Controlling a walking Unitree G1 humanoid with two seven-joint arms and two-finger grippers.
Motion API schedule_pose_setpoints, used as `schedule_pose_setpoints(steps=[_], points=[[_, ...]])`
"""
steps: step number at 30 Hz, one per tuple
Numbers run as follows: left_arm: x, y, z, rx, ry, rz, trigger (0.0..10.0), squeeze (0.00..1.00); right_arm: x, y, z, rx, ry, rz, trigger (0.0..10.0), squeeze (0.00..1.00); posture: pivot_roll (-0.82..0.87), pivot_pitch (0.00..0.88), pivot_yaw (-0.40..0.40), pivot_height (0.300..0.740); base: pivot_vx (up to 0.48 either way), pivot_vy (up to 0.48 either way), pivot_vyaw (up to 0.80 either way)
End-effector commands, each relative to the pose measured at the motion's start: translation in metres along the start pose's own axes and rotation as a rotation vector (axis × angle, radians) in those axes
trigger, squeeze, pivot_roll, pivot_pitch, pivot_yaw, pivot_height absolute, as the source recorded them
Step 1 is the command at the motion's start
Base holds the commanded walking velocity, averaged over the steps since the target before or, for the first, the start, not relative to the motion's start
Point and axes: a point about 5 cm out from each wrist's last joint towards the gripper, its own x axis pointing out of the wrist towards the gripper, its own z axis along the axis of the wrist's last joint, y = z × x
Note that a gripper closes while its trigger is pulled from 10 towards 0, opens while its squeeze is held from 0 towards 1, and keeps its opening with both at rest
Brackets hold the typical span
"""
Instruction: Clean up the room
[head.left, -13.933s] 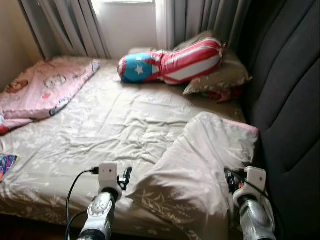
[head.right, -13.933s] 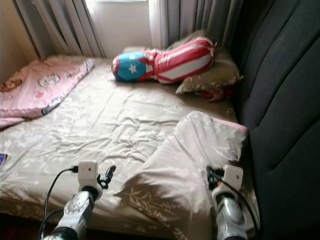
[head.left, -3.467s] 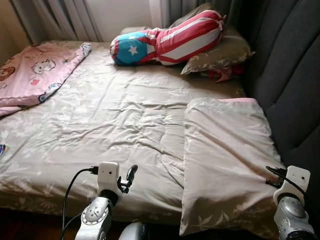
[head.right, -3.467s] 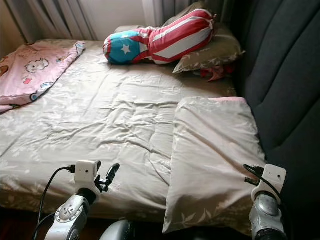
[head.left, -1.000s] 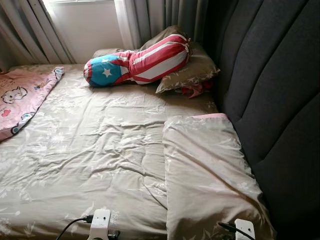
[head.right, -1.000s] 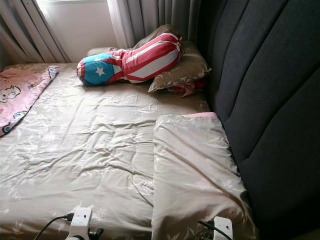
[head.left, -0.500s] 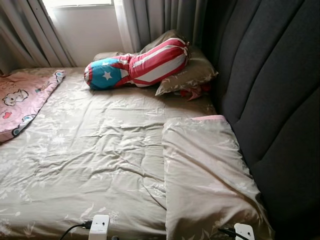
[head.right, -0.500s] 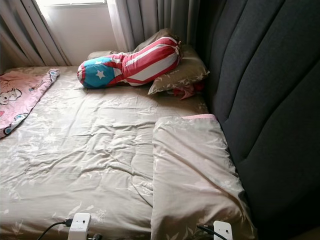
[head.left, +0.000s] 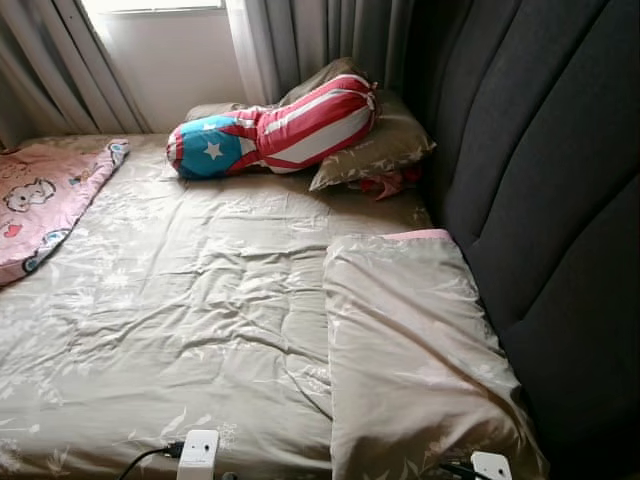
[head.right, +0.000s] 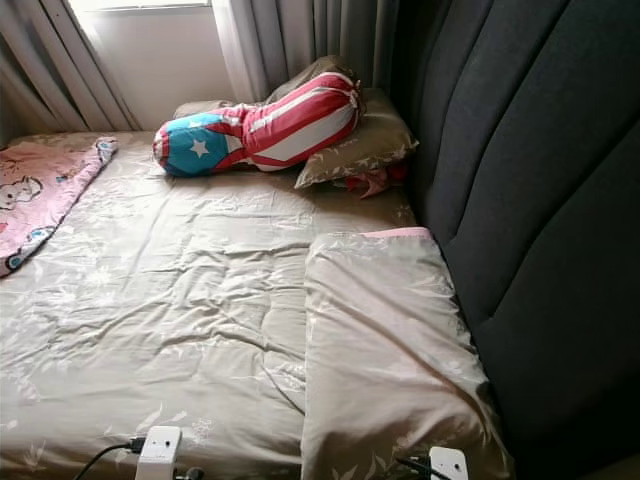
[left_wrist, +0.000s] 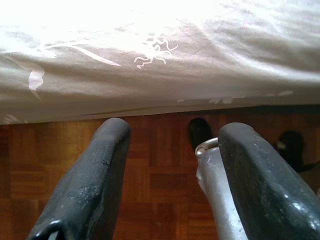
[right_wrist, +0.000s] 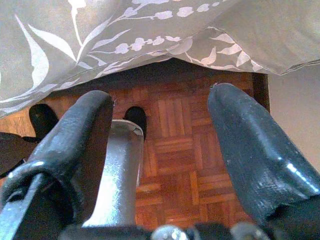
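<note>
A beige floral pillow lies flat on the bed's near right, against the dark headboard. At the far end, a red, white and blue striped bolster rests on a second beige pillow. A pink cartoon blanket is bunched at the left. Both arms hang low at the bed's front edge, with the left wrist and right wrist just in sight. My left gripper is open below the sheet's edge, holding nothing. My right gripper is open under the pillow's overhanging corner, holding nothing.
The beige floral sheet covers the bed and is wrinkled in the middle. Grey curtains and a bright window stand behind the bed. Something red pokes out from under the far pillow. Wooden parquet floor lies below both grippers.
The near pillow, bunched up between my grippers earlier, now lies flat by the headboard. Both arms have dropped to the bed's front edge. The camera has shifted right.
</note>
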Motion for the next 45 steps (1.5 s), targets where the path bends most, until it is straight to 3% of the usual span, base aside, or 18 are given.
schedule_pose_setpoints(steps=[1,45], points=[[-0.001,0.0021,-0.0043,0.014,0.012,0.009,10.0,0.0,-0.0006,0.0024,-0.0053,-0.01,0.024,0.009,10.0,0.0,-0.05,0.0,0.009,0.74,0.0,0.0,0.0],[-0.0011,0.0041,-0.0045,-0.009,0.013,0.022,10.0,0.0,-0.0001,0.0033,-0.0023,-0.087,0.025,0.054,10.0,0.0,-0.04,0.0,0.005,0.74,0.0,0.0,0.0]])
